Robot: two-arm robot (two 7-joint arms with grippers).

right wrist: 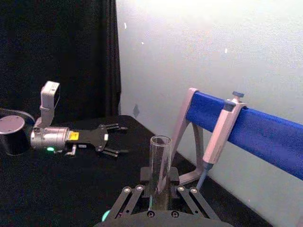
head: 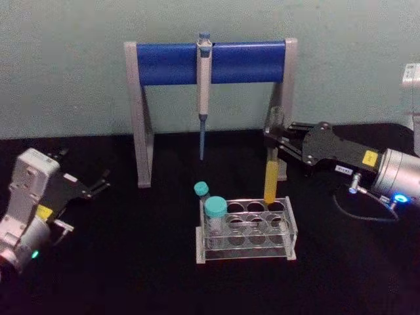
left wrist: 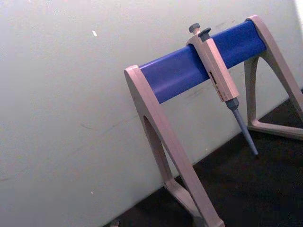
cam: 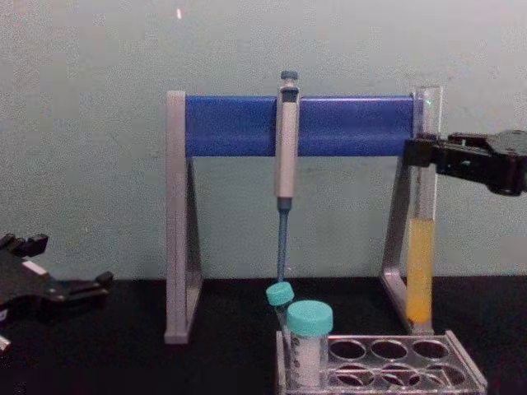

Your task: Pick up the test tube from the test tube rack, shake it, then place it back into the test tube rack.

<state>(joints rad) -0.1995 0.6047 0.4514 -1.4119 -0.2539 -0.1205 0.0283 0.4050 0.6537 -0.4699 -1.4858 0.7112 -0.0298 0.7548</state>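
Yellow-orange liquid in the lower part of the test tube [head: 270,176], seen from the head: tube upright, round bottom just above a back-row hole of the test tube rack [head: 262,249], pinched in its upper part by the right gripper [head: 274,139] reaching in from the rack's right; left gripper [head: 103,182] idle well to the rack's left, fingers apart; two teal-capped vials [head: 215,209] at the rack's left end. From the left wrist: pipette stand [left wrist: 175,75] and hanging pipette [left wrist: 218,71]. From the right wrist: jaws closed on the tube's glass [right wrist: 160,158] below its open mouth. From the chest: tube bottom [cam: 420,317] hanging clear of the rack's top plate [cam: 387,362]. Probably the put-back step, shaking already done; next, likely a lowering into the rack, kept near upright because of the capless mouth.
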